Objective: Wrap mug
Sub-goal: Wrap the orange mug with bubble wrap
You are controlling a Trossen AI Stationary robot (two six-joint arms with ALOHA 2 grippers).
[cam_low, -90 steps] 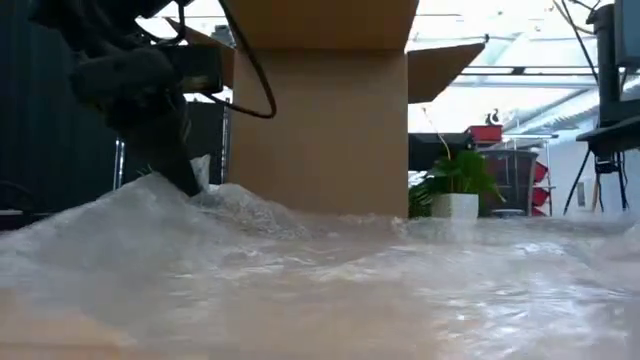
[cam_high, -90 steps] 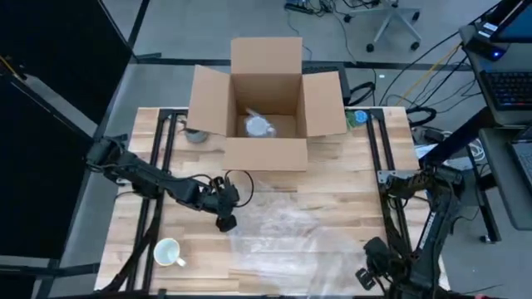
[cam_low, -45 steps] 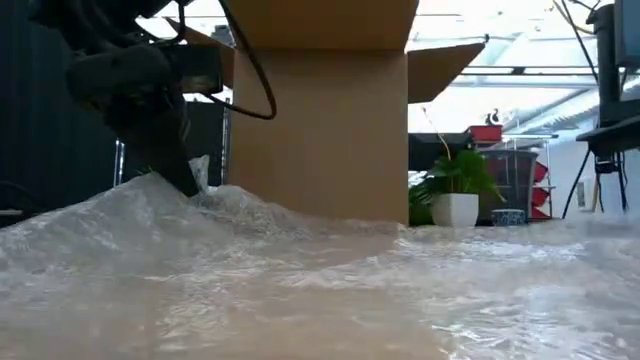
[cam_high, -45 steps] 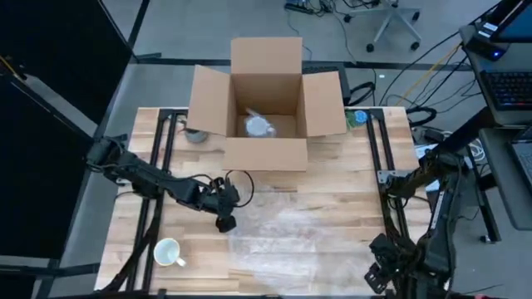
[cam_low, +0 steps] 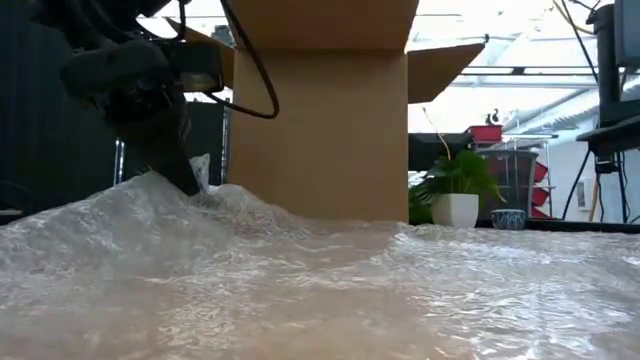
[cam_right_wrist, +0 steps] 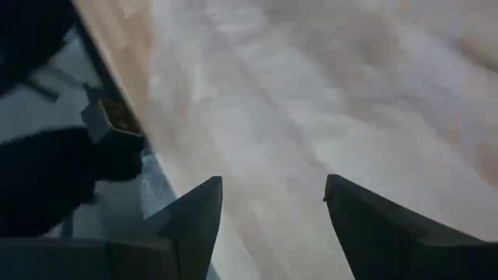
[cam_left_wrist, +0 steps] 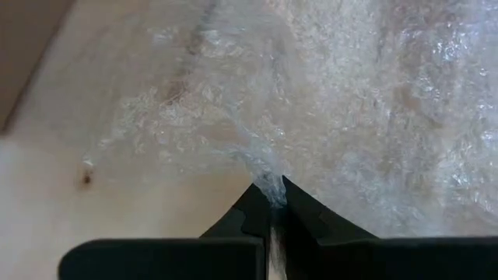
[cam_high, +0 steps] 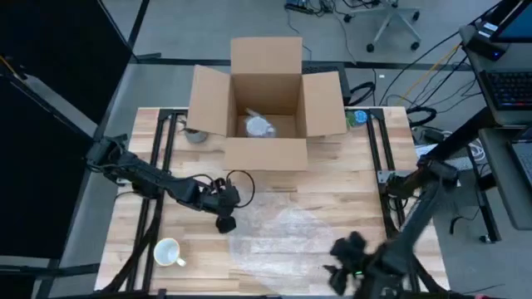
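A white mug (cam_high: 168, 252) stands on the wooden table near its front left corner, and no gripper touches it. A clear bubble wrap sheet (cam_high: 287, 237) lies spread over the table's near middle. My left gripper (cam_high: 224, 223) is shut on the sheet's left corner, just right of and beyond the mug. It also shows in the low view (cam_low: 183, 178). My right gripper (cam_high: 339, 264) hovers open over the sheet's near right part; the right wrist view (cam_right_wrist: 272, 183) shows nothing between its fingers. My left gripper pinches a bunched corner of the bubble wrap (cam_left_wrist: 268, 185) between its two fingertips, coming from above and slanting down. The pinched part is raised into a small peak (cam_low: 150, 190), and the rest of the sheet lies on the table.
An open cardboard box (cam_high: 266, 108) stands at the table's far middle, with a wrapped item (cam_high: 259, 126) inside. A grey dish (cam_high: 195, 134) sits left of the box and a small green object (cam_high: 357, 118) right of it. Bare wood lies between the box and the sheet.
My right gripper has swung toward the table's left along the near edge and now stands over the sheet. In the low view the sheet's right part has sunk flatter. The left gripper keeps its hold and stays in place.
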